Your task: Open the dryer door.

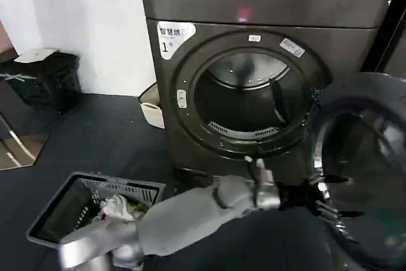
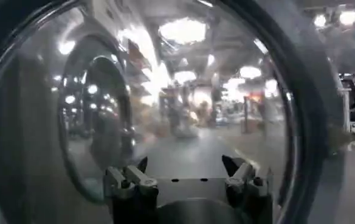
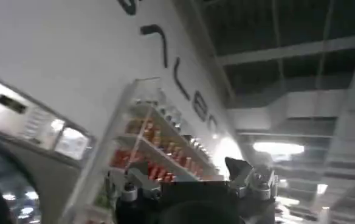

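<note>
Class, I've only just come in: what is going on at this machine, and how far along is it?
A two-armed robot is working at a dryer. Its left arm reaches across to the dryer door, and the left gripper sits at the door's chrome rim with its fingers spread. The door is swung wide open to the right, so the drum opening is exposed. The right gripper is open, holding nothing, away from the door. A laundry basket with clothes sits on the floor.

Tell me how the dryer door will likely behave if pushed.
The dryer door stands swung open, so it probably pivots on its hinge rather than slides. Its shiny rim may be slippery for the left gripper. Rigid, likely fairly heavy.
</note>
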Robot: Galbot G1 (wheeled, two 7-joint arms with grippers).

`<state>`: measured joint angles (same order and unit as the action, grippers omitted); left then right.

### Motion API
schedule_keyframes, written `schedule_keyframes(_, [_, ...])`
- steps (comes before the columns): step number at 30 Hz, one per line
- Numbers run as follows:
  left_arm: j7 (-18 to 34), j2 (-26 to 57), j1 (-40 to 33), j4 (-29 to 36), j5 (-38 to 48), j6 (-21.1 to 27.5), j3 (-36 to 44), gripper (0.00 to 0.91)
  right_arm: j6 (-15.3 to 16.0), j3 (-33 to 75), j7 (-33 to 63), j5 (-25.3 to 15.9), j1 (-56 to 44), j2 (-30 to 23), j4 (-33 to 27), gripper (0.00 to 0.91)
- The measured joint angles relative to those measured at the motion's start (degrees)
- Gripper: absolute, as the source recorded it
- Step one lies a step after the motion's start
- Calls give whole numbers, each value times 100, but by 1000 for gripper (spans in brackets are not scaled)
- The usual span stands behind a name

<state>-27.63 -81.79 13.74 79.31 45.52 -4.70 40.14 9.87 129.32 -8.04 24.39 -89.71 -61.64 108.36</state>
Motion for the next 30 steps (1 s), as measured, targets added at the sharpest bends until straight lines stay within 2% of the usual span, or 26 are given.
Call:
schedule_keyframes(12, [409,-1037,-155,-1061,-183,-117,-148,907,8,262,38,-51,-76,98,-256,907])
schedule_keyframes(21, [593,-1040,-223,-1576,-452,-463,-211,907,9,247,18,-34,-77,127,-289,907])
schedule_keyframes(30, [941,-1042,-336,-1822,-544,-712,-280,907,1,286,7,-16,-136,179,-322,907])
